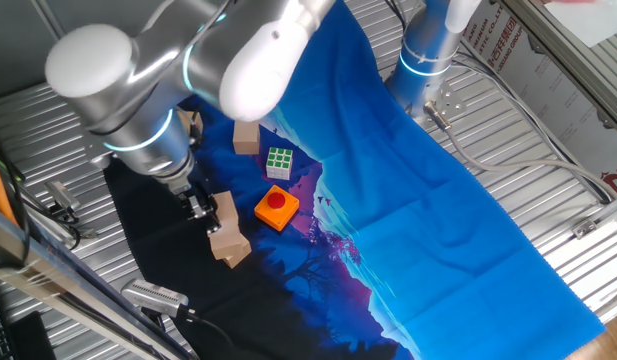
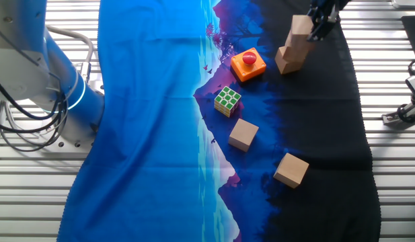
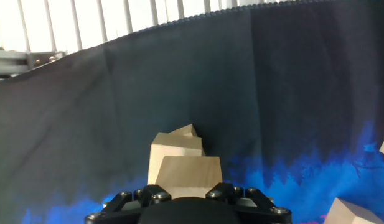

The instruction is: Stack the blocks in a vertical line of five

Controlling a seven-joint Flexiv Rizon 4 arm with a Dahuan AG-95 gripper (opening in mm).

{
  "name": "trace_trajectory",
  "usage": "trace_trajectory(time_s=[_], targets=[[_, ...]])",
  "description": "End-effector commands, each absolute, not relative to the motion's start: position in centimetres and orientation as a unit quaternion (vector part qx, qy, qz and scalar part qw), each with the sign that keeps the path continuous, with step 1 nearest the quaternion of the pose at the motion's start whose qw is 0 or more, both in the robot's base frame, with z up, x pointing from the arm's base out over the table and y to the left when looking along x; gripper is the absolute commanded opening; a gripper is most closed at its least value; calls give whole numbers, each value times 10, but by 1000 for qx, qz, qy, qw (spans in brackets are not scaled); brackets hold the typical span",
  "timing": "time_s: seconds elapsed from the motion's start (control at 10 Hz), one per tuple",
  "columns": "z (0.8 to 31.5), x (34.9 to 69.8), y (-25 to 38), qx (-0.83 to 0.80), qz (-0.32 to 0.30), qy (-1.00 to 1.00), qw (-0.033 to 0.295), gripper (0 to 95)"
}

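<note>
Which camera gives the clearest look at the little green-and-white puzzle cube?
The other fixed view: the puzzle cube sits unobstructed mid-cloth, with its top and two sides visible. One fixed view also shows it, smaller, close beneath the arm. The hand view misses it entirely.

The stack (image 2: 292,46) stands right at the fingers (image 1: 200,207). The button block (image 2: 248,64) crowds it just beside (puzzle cube (image 2: 228,100) further off). Beyond the fingers, bare dark cloth (image 3: 254,93) lies open.

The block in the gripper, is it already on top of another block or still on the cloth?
On top: the held block sits on a lower block, slightly offset, with the gripper at its side.
</note>
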State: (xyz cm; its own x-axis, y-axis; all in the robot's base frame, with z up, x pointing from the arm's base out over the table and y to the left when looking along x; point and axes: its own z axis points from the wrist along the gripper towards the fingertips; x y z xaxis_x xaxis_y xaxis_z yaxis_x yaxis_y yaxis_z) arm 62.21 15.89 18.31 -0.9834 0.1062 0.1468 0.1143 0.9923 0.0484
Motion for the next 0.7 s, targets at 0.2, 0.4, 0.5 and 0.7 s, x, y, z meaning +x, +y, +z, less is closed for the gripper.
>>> trace_trajectory(time_s=[0.2,0.4,0.5,0.7], targets=[[178,625,157,-57,-32,-996,63,0],[177,626,157,-58,-36,-996,58,0],[176,626,157,-57,-37,-996,59,0],[175,627,156,-57,-41,-996,56,0]])
